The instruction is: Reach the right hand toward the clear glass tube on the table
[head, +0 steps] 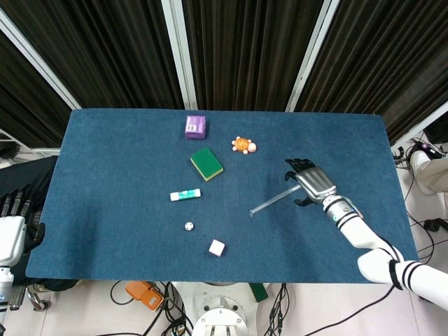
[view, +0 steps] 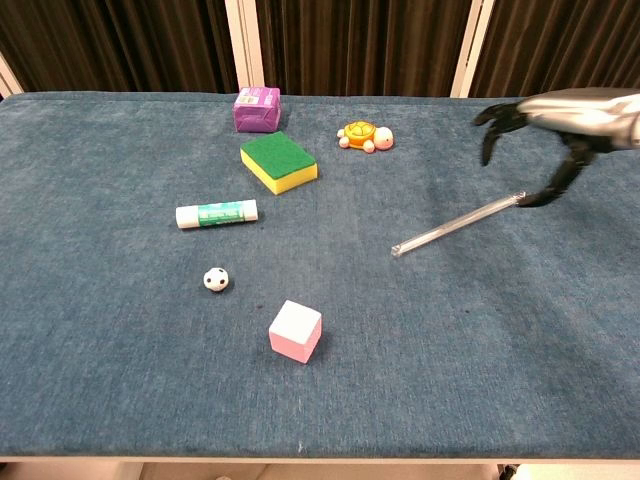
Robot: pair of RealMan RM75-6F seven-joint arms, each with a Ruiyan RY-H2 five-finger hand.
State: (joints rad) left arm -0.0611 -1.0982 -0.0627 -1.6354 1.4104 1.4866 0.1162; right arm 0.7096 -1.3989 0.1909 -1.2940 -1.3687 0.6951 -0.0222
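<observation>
The clear glass tube [head: 269, 202] [view: 452, 225] lies slanted on the blue table right of centre. My right hand [head: 313, 183] [view: 560, 117] hovers over the tube's far right end, palm down, fingers spread and holding nothing. In the chest view the thumb tip hangs just beside the tube's end; I cannot tell whether it touches. My left hand [head: 12, 225] stays off the table's left edge, fingers apart, holding nothing; the chest view does not show it.
On the table are a purple box [head: 195, 127], an orange toy turtle [head: 243, 145], a green and yellow sponge [head: 206, 163], a glue stick [head: 185, 195], a small ball [head: 188, 226] and a pink-white cube [head: 217, 247].
</observation>
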